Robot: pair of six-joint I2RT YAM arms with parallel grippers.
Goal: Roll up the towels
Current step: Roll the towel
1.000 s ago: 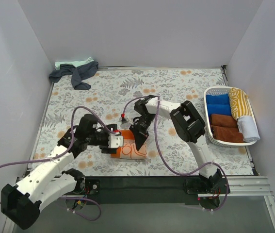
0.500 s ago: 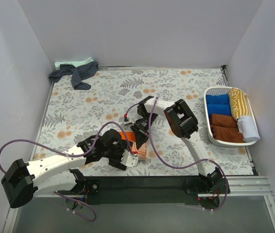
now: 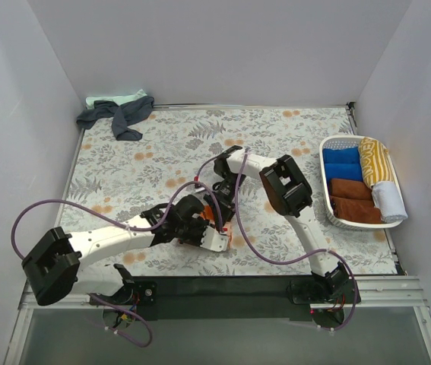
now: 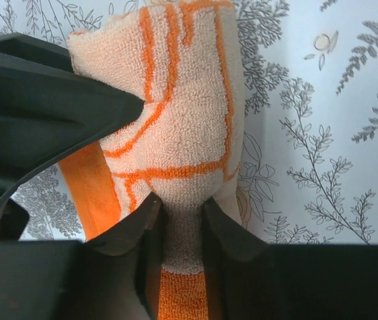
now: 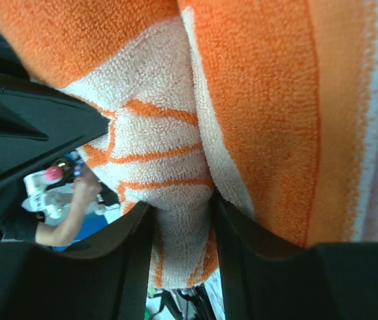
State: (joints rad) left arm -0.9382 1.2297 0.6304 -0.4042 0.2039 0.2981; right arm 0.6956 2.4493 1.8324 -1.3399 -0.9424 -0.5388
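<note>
Orange terry fills both wrist views: the orange towel (image 4: 175,113) is pinched from two sides. The left jaws are clenched on a fold of it, with cloth squeezed between the tips, and the right jaws grasp another fold the same way.

From above, the towel sits near the middle of the table's (image 3: 291,133) near edge. It is almost hidden between the two wrists, and only slivers of orange show. A second ago it lay on that spot as a flat, wide pad, with the left jaws at its left end and the right jaws on its far side. Since then the left arm (image 3: 112,239) has swung down and now stretches low along the near edge, bringing its jaws round to the towel's near side. The right arm (image 3: 283,186) has hardly moved. The pad is still about as wide as before.

This looks like the roll being tightened and closed, so this towel seems nearly done. Whether it is lifted off the table cannot be told.

The navy towel (image 3: 120,115) and mint towel (image 3: 112,99) lie loose in the far left corner, not yet rolled. The basket (image 3: 324,190) at the right edge already holds rolled towels (image 3: 342,163), and this one probably goes there.
</note>
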